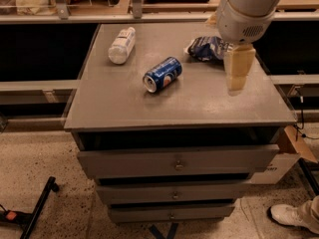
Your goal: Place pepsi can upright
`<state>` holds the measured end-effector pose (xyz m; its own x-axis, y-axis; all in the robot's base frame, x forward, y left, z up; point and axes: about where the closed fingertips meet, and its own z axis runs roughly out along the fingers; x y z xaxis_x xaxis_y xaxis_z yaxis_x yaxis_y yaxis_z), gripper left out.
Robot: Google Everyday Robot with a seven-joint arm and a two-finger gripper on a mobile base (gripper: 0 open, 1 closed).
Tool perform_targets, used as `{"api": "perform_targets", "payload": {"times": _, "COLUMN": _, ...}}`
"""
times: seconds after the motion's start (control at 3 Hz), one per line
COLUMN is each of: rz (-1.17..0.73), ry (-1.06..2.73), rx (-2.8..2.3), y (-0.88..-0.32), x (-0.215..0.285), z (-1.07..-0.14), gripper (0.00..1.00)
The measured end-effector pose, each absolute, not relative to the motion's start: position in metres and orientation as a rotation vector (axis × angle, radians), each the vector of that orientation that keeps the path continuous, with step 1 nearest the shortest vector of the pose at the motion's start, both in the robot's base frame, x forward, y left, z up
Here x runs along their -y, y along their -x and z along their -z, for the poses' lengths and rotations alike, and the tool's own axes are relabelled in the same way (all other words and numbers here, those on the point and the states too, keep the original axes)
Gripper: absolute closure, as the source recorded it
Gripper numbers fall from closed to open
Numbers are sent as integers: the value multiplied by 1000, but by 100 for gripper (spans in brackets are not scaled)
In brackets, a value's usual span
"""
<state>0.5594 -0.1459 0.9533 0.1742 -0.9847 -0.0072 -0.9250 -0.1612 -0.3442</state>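
Claw (236,83) hangs tip-down over the right part of the surface (174,106), just in front of the snack bag (205,48); it is spread wide open; nothing shows in its grip; the pepsi can (162,74) lies on its side mid-surface, well apart to the claw's left as I look; its long axis runs diagonally, silver top toward the front-left corner.

The pepsi can (162,74) lies on the cabinet (149,108), bottle (122,45) behind-left, gripper (236,85) hovering right.

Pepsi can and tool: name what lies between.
Camera view: only bare tabletop between pepsi can and tool, which hangs over the right side.
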Motion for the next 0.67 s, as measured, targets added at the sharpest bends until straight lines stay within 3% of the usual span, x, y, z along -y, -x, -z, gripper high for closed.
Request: {"api": "perform_targets", "payload": {"times": 0.67, "rz": 340, "ry": 2372, "rx": -1536, "y": -585, "x": 103, "z": -941, "gripper": 0}}
